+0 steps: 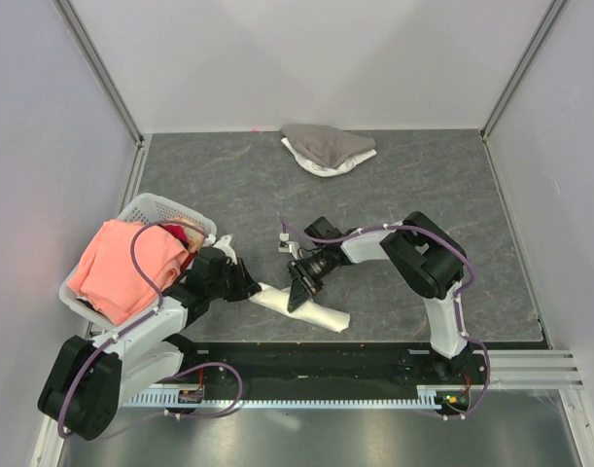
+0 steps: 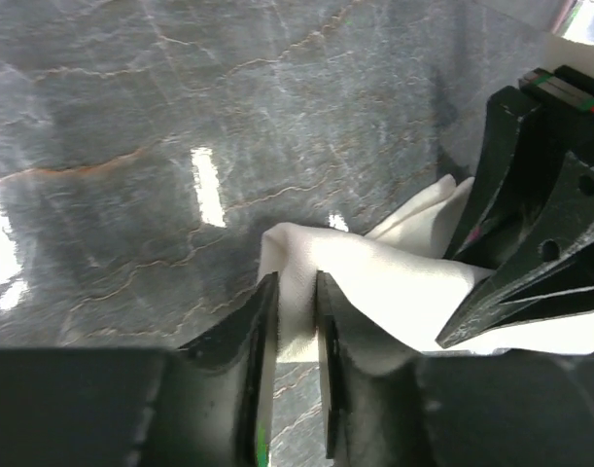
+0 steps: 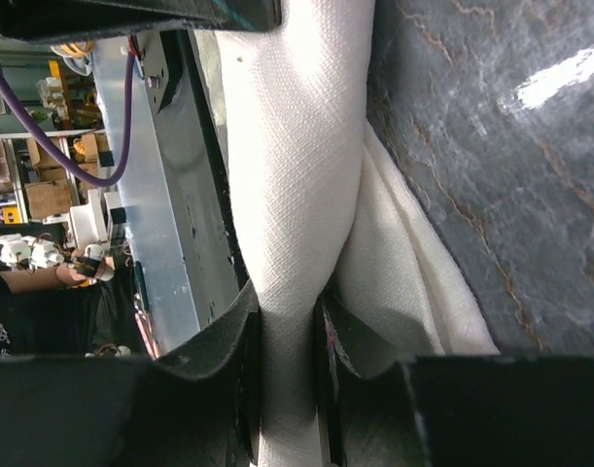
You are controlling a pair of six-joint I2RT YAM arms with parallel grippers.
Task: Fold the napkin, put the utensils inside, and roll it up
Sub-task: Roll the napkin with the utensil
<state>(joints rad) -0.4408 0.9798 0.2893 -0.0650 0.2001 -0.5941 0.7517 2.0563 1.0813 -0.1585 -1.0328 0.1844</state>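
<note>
Napkin (image 1: 328,316), cream-white and bunched into a long loose roll, lay on the grey marbled tabletop (image 1: 423,185) at about 6 o'clock, close to the near edge. Seen from above, its length ran from 10 o'clock down to 4 o'clock.

At the 10 o'clock end the left tool (image 2: 297,284) had its two fingers drawn close together, with a fold of the napkin caught between them. The right tool (image 3: 289,300) came in from 2 o'clock and met the roll near its middle, just beside the left tool. Its fingers were likewise nearly together, pinching a thick ridge of the cloth while looser layers spread beside it on the tabletop.

A grey-and-white cloth heap (image 1: 326,149) sat at 12 o'clock by the far wall, well apart from the napkin. At 9 o'clock a white basket (image 1: 147,207) hung over the tabletop's edge, with a salmon-pink cloth (image 1: 122,265) draped across it.
</note>
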